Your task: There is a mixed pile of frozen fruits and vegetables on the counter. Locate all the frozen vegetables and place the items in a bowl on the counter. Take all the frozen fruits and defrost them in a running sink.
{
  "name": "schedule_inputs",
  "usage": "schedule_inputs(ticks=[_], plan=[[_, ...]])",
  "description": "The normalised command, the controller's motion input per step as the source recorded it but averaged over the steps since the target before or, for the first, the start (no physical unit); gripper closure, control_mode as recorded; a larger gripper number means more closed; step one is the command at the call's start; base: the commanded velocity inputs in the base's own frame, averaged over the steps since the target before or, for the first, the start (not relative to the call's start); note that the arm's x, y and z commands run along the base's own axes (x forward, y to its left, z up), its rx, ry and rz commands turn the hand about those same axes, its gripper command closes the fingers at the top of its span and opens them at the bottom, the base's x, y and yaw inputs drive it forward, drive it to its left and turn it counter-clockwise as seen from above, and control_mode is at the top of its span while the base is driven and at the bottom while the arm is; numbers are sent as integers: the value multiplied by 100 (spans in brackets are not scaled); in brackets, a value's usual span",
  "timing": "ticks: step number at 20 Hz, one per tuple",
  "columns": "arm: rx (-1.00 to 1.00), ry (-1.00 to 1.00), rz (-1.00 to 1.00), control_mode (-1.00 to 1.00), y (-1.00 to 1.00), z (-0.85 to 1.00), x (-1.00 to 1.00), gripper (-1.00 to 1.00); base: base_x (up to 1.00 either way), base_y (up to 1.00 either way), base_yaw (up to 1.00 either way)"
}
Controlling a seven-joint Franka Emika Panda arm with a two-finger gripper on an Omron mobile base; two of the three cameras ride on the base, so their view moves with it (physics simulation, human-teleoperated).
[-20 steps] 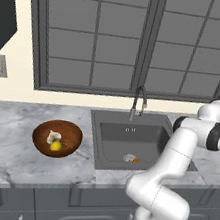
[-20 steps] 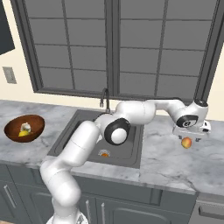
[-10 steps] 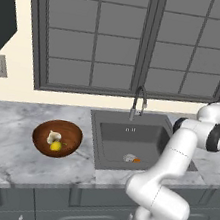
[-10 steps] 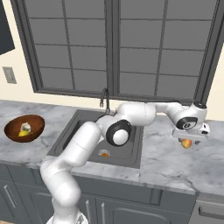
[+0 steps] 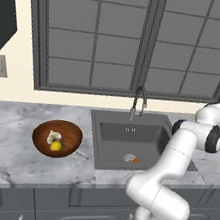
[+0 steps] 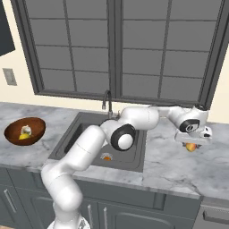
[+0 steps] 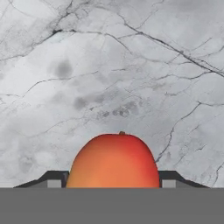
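1. While the gripper hangs low over the counter right of the sink, its fingers hug the peach.
2. Orange sits in the sink.
3. Bowl left of the sink holds both veggies.

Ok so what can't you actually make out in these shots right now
- Peach-like fruit, hand view: its lower part is cut off at the bottom, so contact with the gripper fingertips is unclear.
- Same fruit, right base view: the hand covers only its top.
- Orange piece in the sink, left base view: too small to identify.
- Pieces in the bowl: too small for detail.
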Motion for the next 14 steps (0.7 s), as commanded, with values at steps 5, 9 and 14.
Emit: schedule_inputs(ticks=[5,9,14], plan=[[0,0,0,-100,0,2,-7,100,0,0,0],[0,-5,1,-100,7,22,-16,100,0,0,0],[0,-16,3,-100,25,43,-30,100,0,0,0]])
